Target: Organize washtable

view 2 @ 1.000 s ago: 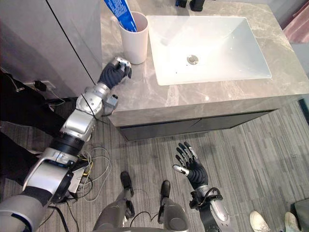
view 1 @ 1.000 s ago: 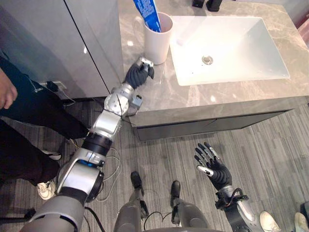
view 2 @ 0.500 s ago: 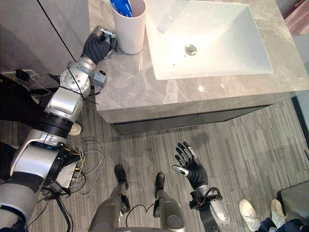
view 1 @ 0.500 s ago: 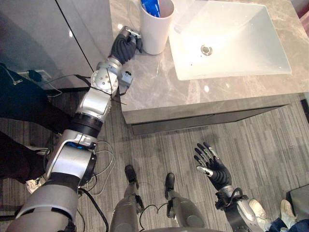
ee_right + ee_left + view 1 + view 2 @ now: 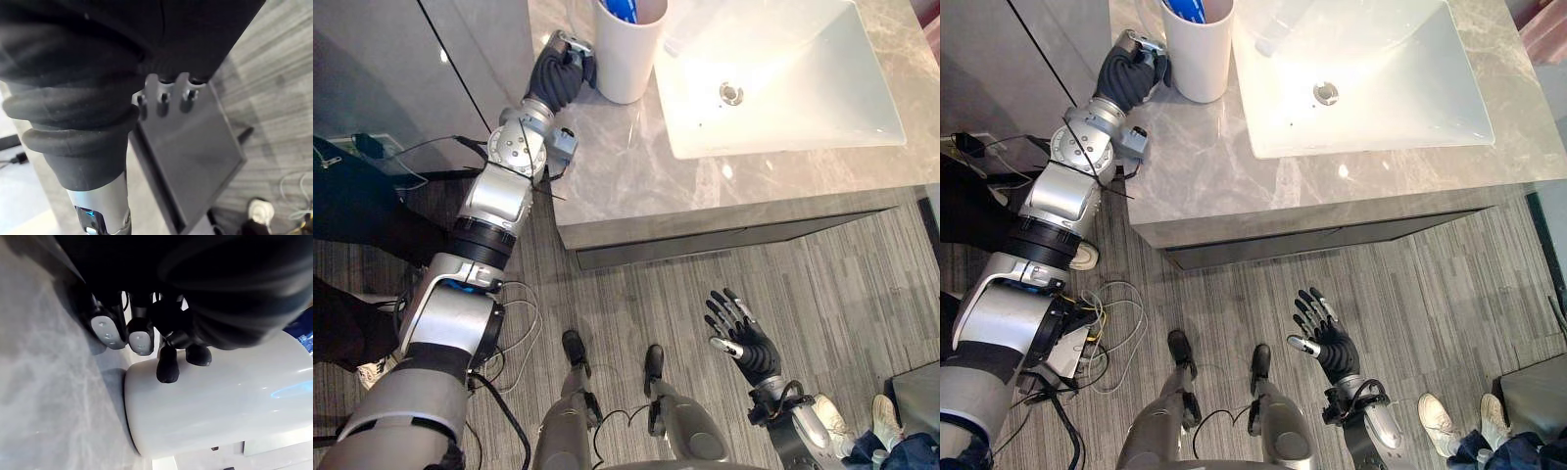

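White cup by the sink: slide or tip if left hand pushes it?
Likely slides: the white cup looks glazed and the counter polished. Tip risk if pushed high: it's tall for its base, with a blue tube standing in it. Probably rigid; curled fingers of the left hand rest on its wall.

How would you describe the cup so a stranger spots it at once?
Find the grey marble counter with the white sink. The cup stands on the counter left of the sink, by the left hand. It is the only tall white cylinder, with a blue tube sticking out.
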Controlling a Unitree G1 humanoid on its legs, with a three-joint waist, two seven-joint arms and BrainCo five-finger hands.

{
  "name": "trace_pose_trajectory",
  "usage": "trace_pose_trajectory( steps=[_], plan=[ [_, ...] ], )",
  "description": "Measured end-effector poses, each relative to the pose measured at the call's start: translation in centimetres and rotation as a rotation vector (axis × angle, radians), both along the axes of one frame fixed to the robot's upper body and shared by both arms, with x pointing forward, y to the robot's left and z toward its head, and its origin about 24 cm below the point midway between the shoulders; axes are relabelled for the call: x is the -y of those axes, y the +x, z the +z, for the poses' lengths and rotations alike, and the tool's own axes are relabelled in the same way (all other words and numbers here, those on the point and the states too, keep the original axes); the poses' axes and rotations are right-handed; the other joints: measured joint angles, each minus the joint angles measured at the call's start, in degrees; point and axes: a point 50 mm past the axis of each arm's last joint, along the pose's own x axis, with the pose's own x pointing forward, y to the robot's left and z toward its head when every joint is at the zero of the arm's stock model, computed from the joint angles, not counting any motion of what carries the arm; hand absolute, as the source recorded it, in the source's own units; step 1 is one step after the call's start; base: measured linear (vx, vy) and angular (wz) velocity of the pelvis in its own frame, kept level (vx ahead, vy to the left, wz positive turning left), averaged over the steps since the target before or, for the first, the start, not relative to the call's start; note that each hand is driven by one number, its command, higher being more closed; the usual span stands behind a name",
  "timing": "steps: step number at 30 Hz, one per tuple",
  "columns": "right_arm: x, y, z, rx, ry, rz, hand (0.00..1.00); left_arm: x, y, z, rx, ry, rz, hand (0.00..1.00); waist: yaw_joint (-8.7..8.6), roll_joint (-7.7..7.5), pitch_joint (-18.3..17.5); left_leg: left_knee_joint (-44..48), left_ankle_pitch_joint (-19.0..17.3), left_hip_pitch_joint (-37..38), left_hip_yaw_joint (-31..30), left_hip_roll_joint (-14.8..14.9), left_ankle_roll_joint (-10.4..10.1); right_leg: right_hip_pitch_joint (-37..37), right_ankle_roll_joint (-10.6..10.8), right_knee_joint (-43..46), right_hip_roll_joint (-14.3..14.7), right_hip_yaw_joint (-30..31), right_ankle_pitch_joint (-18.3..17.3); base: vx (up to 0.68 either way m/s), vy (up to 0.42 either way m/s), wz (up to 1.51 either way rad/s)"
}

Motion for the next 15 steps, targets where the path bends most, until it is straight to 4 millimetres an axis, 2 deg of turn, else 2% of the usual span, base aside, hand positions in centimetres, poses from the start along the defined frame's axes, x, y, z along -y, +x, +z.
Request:
trace_pose_trajectory(
  steps=[4, 8, 15],
  plan=[
    [-0.3, 0.0, 0.0, -0.001, 0.004, 0.011, 0.0, 0.7, -1.1, -1.7, -0.006, 0.026, -0.051, 1.0, 0.2, 0.69, 0.44, -0.05, -0.04, 0.78, -0.43, -0.28, -0.03, 1.02, -0.06, -0.05, -0.08, -0.38, -0.09, 0.02, 0.036, 0.05],
    [-0.5, 0.4, -0.2, -0.003, 0.006, 0.019, 0.0, 3.1, -2.2, -3.9, -0.041, 0.039, -0.171, 1.0, 1.52, 1.56, 0.6, -0.06, -0.23, 1.2, -1.05, -0.28, -0.3, 1.76, -0.43, 0.04, -0.16, -1.01, -0.45, 0.0, 0.037, 0.08],
    [-0.5, 0.5, -0.1, -0.002, 0.007, 0.024, 0.0, 4.8, -2.9, -5.9, -0.08, 0.022, -0.242, 1.0, 2.73, 2.8, 0.31, -0.06, -0.23, 1.65, -1.63, -0.41, -0.31, 2.47, -0.32, 0.13, -0.28, -1.58, -0.56, 0.01, 0.04, 0.05]
  ],
)
